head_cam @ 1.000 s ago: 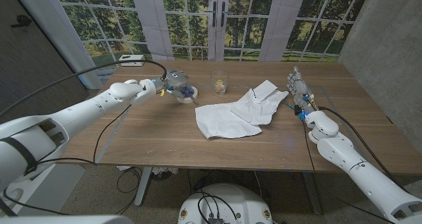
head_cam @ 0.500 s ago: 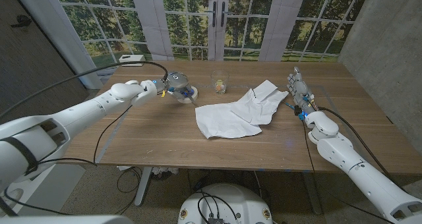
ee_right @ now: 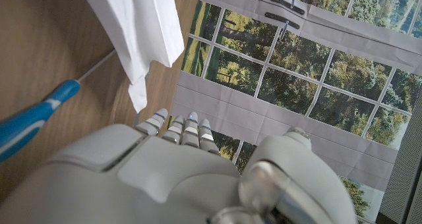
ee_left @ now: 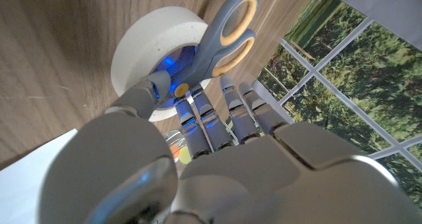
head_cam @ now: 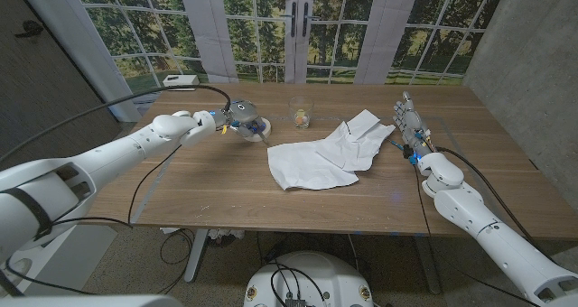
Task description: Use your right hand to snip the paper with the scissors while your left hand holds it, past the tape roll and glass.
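Note:
Grey scissors (ee_left: 224,36) with orange-lined handles lie over the white tape roll (ee_left: 142,39). My left hand (ee_left: 198,165) has thumb and fingers around them near the pivot, not yet closed, and the blades are hidden behind the hand. In the head view that left hand (head_cam: 237,116) is at the tape roll (head_cam: 256,132), left of the glass (head_cam: 301,114). The crumpled white paper (head_cam: 321,153) lies mid-table, apart from both hands. My right hand (head_cam: 411,122) stands to the right of the paper with fingers straight and nothing in it. The paper's edge (ee_right: 138,26) shows ahead of my right hand (ee_right: 165,171).
A blue-handled tool (ee_right: 33,122) with a thin metal shaft lies by my right hand, seen as a blue speck (head_cam: 411,156) in the head view. The glass holds something small and coloured. A white box (head_cam: 181,81) sits at the wooden table's (head_cam: 208,190) far left corner.
My left hand has edged slightly down toward the tape roll. The paper, the glass and the right hand have not moved.

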You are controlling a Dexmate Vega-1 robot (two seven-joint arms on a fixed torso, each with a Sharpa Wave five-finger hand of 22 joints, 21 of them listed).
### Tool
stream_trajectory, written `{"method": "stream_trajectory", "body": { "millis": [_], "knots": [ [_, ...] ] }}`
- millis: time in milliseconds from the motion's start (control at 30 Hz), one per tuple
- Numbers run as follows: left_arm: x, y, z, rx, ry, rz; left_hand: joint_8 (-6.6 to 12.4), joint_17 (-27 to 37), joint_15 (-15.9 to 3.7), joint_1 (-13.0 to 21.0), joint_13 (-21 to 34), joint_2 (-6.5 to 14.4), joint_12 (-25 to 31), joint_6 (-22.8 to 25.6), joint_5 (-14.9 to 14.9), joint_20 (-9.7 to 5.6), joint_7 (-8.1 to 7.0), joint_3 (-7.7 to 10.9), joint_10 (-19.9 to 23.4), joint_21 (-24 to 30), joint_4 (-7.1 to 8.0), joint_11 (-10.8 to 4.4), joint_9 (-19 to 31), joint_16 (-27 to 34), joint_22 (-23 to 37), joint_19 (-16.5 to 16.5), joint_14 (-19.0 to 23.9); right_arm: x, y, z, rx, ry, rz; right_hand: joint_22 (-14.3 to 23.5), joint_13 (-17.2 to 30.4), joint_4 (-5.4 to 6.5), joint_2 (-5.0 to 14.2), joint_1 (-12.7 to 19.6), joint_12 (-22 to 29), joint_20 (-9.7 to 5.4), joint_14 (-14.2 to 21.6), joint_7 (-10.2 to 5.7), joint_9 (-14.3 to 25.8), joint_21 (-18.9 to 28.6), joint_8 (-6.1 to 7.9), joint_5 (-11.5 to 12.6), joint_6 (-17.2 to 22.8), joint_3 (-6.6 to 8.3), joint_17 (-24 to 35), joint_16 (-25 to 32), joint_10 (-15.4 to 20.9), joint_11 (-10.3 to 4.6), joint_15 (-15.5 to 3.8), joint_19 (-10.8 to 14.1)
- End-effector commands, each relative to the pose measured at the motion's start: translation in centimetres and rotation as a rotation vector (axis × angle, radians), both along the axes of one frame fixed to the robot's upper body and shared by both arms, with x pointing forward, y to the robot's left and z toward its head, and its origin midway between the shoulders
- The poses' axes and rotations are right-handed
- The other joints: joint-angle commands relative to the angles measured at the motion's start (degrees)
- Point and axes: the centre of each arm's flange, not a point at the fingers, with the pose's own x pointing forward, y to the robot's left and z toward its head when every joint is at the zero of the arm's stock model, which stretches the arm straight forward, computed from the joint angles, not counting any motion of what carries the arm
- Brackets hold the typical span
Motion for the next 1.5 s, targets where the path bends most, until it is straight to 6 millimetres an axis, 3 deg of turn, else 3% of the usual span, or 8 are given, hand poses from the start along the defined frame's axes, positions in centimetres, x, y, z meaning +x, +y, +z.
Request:
{"method": "stream_trajectory", "body": {
  "millis": [33, 433, 600, 733, 967, 1100, 1200, 1500],
  "knots": [
    [0.06, -0.01, -0.13, 0.011, -0.003, 0.006, 0.39, 0.5, -10.0, -0.6, 0.6, -0.3, 0.7, 0.0, -0.1, -7.44, 0.34, 0.57, 1.0, 0.6, -0.02, -0.14, 0.0, 0.9, 0.2, 1.4, 2.1, -0.07, 0.09, -0.14, 0.003, 0.003, -0.001, 0.2, 0.4, -0.41, 0.22, 0.4, 0.0, 0.34, -0.2, -0.29, 0.2, -0.1, -0.16, 0.3, 0.2, -0.07, 0.1, 0.1, 0.2, -0.05, -0.11, 0.1],
    [0.07, -0.04, -0.44, 0.013, -0.011, -0.001, 2.16, 1.0, -10.21, 1.1, 1.7, 0.4, 2.6, 3.3, -0.4, -7.3, 0.44, 2.21, 5.1, 0.5, -0.37, -0.11, 0.1, 1.4, 0.3, 2.1, 7.0, -0.34, 0.02, -0.52, 0.008, 0.009, -0.007, 0.2, 0.4, -0.49, 0.36, 0.6, 0.0, 0.34, -0.3, -0.3, 0.2, -0.1, -0.17, 0.3, 0.2, 0.02, 0.1, 0.1, 0.2, -0.04, -0.1, 0.1],
    [0.05, -0.05, -0.59, 0.013, -0.02, -0.004, 4.18, 1.5, -10.48, 4.3, 2.6, 1.2, 3.7, 6.1, -2.3, -7.54, 0.51, 4.32, 8.0, 0.6, -0.41, 0.13, 0.3, 1.8, 0.4, 2.6, 11.4, -0.41, -0.04, -0.61, 0.011, 0.009, -0.009, 0.2, 0.4, -0.53, 0.41, 0.7, 0.0, 0.34, -0.3, -0.26, 0.2, -0.1, -0.16, 0.3, 0.2, 0.05, 0.1, 0.1, 0.2, -0.07, -0.07, 0.1],
    [0.04, -0.04, -0.67, 0.009, -0.029, -0.008, 5.51, 2.3, -10.68, 7.4, 3.4, 1.9, 4.6, 7.5, -4.8, -6.74, 0.62, 4.59, 9.8, 0.8, -0.54, 0.22, 0.5, 2.4, 0.5, 3.3, 14.5, -0.47, -0.11, -0.66, 0.011, 0.01, -0.012, 0.2, 0.4, -0.59, 0.46, 0.8, 0.0, 0.33, -0.3, -0.24, 0.2, -0.1, -0.15, 0.3, 0.2, 0.1, 0.1, 0.1, 0.2, -0.12, -0.11, 0.1],
    [-0.13, 0.1, -0.63, -0.009, -0.066, -0.035, 6.88, 5.3, -10.75, 14.1, 6.1, 2.9, 7.3, 8.6, -10.0, -6.11, 0.65, 2.06, 12.5, 1.2, -0.69, -0.03, 0.7, 4.1, 0.9, 4.0, 20.1, -0.48, -0.14, -0.79, 0.013, 0.013, -0.012, 0.2, 0.4, -0.68, 0.53, 0.9, 0.0, 0.25, -0.3, -0.23, 0.2, -0.1, -0.15, 0.3, 0.1, 0.17, 0.1, 0.1, 0.2, -0.12, -0.11, 0.1],
    [-0.25, 0.17, -0.72, -0.018, -0.098, -0.059, 10.49, 10.3, -10.83, 19.6, 12.7, 4.8, 14.0, 14.4, -14.4, -6.33, 0.94, -2.68, 15.9, 1.6, -0.19, 0.17, 1.9, 5.2, 1.2, 4.6, 25.5, -0.51, -0.14, -0.85, 0.013, 0.014, -0.013, 0.2, 0.4, -0.71, 0.57, 1.0, 0.0, 0.25, -0.3, -0.24, 0.2, -0.1, -0.15, 0.3, 0.1, 0.2, 0.1, 0.1, 0.2, -0.12, -0.09, 0.1],
    [-0.34, 0.21, -0.72, -0.027, -0.12, -0.08, 13.01, 13.7, -10.9, 23.1, 16.4, 5.0, 17.3, 17.6, -14.8, -6.39, 1.08, -4.53, 16.8, 2.1, -0.13, 0.25, 3.1, 5.6, 1.5, 5.1, 28.5, -0.57, -0.15, -0.9, 0.014, 0.014, -0.014, 0.2, 0.4, -0.75, 0.6, 1.1, -0.1, 0.24, -0.3, -0.24, 0.2, -0.1, -0.13, 0.3, 0.1, 0.23, 0.1, 0.1, 0.1, -0.2, -0.11, 0.1],
    [-0.48, 0.34, -0.47, -0.068, -0.142, -0.103, 17.18, 17.5, -10.88, 25.8, 18.8, 4.6, 18.6, 21.1, -14.6, -6.93, 1.1, -5.18, 16.9, 2.6, 0.33, 0.36, 6.1, 4.5, 1.9, 5.3, 30.8, -0.58, -0.09, -0.97, 0.013, 0.019, -0.012, 0.2, 0.4, -0.96, 0.76, 1.5, 0.0, 0.2, -0.3, -0.4, 0.2, 0.0, -0.1, 0.3, 0.2, 0.41, 0.1, 0.1, 0.2, -0.51, -0.23, 0.2]
  ]
}}
